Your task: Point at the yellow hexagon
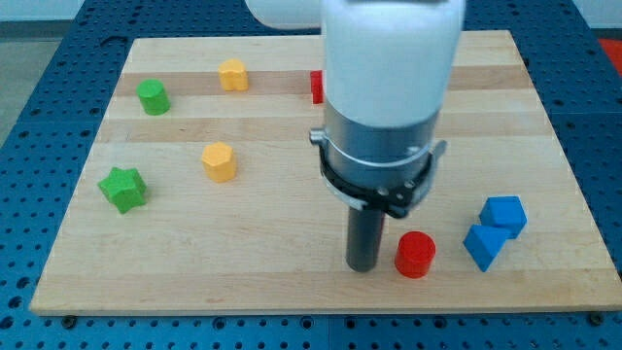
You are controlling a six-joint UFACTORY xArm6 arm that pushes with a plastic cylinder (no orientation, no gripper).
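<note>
My tip (364,266) rests on the wooden surface (292,282) near the view's bottom, just left of the red cylinder (415,255). I carry no claw, only the rod. The yellow hexagon (220,161) lies well apart, up toward the view's left.

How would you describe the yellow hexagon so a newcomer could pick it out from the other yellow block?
Start at the wooden board and look at its left half. Two yellow blocks sit there: one near the view's top edge, and the yellow hexagon lower down, right of the green star. The hexagon has flat faceted sides and lies nearer my tip.
</note>
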